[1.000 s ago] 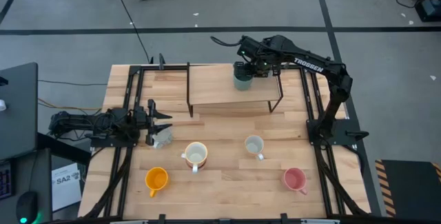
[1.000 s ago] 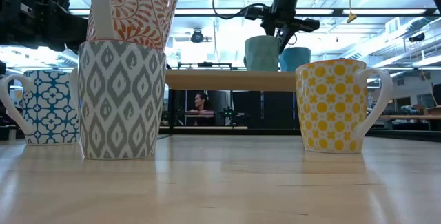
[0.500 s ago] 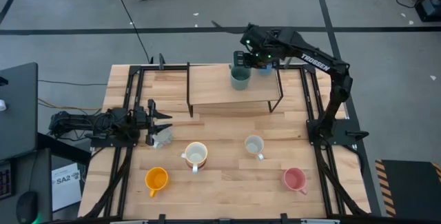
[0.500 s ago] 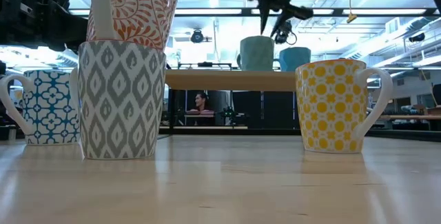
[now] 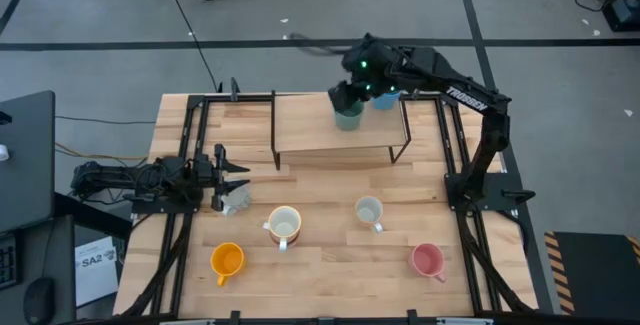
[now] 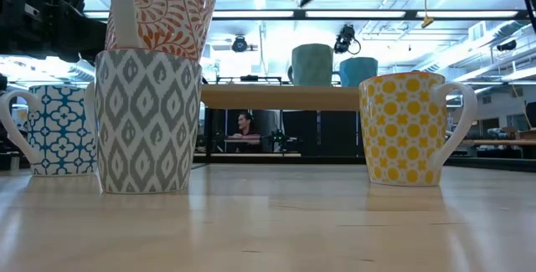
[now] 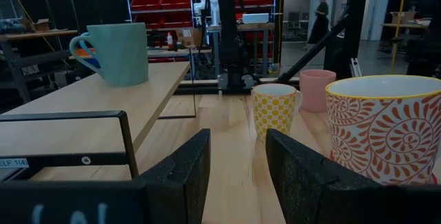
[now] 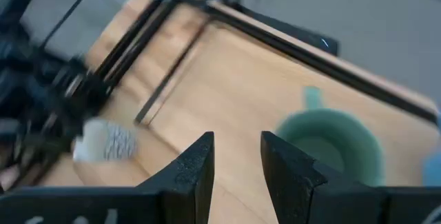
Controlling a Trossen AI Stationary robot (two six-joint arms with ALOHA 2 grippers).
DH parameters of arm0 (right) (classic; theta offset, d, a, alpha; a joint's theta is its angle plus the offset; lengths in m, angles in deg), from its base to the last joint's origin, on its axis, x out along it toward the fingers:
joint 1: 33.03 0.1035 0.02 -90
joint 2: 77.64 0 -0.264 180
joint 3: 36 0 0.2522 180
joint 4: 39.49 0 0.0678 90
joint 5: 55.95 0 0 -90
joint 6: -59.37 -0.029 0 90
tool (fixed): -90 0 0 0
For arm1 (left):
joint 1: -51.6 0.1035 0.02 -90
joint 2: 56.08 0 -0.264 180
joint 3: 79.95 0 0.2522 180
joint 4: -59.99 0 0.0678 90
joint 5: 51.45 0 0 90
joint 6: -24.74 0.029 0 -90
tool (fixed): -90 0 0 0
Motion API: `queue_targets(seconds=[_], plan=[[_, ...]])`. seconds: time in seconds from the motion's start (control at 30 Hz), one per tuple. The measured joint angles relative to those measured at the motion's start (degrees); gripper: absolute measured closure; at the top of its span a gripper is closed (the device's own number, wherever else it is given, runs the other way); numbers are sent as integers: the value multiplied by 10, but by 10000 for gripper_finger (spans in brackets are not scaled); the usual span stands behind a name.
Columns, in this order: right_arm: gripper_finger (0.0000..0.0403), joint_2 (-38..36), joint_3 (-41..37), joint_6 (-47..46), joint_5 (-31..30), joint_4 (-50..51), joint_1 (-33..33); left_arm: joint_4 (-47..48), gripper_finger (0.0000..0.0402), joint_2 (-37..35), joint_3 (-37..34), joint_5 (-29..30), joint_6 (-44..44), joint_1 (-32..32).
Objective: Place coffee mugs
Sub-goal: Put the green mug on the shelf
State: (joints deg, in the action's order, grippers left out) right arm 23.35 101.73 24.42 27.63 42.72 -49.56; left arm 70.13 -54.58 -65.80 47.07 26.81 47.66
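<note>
A pale green mug [image 5: 349, 116] and a bright blue mug [image 5: 384, 99] stand upright on the raised wooden shelf [image 5: 310, 133] at the far side. My right gripper [image 8: 236, 145] hangs open above the green mug [image 8: 332, 145], slanting down and touching nothing; the low view shows it high over the mug [image 6: 311, 64]. My left gripper [image 7: 238, 141] rests open and level at the table's left [image 5: 238, 177], beside a blue-patterned mug [image 5: 236, 199]. An orange mug [image 5: 227, 260], a pink one [image 5: 428, 259] and two pale ones [image 5: 284, 225] [image 5: 369, 210] stand on the table.
The shelf stands on thin black legs [image 5: 274, 145], with open room under it. Black frame rails [image 5: 190, 145] run along both table sides. A desk [image 5: 25, 155] stands left of the table. A person [image 6: 244, 125] sits in the room beyond.
My right gripper has risen from beside the green mug to well above it, drifting a little toward the table's left and rolling about its own line. The green mug stays upright on the shelf next to the blue one.
</note>
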Motion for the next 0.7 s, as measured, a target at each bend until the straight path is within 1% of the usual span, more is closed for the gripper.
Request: queue_targets(seconds=[0.1, 0.2, 0.4, 0.53, 0.7], plan=[[279, 0, -12, 73, 0, -2, 35, 0, 253, 0, 0, 0, 0, 0], [279, 0, -33, 112, -5, -3, 60, 0, 253, 0, 0, 0, 0, 0], [279, 1, -96, 149, -67, -4, 82, 0, 253, 0, 0, 0, 0, 0], [279, 1, -121, 182, -86, -13, 84, 0, 253, 0, 0, 0, 0, 0], [279, 1, -144, 194, -128, -18, 83, 0, 253, 0, 0, 0, 0, 0]])
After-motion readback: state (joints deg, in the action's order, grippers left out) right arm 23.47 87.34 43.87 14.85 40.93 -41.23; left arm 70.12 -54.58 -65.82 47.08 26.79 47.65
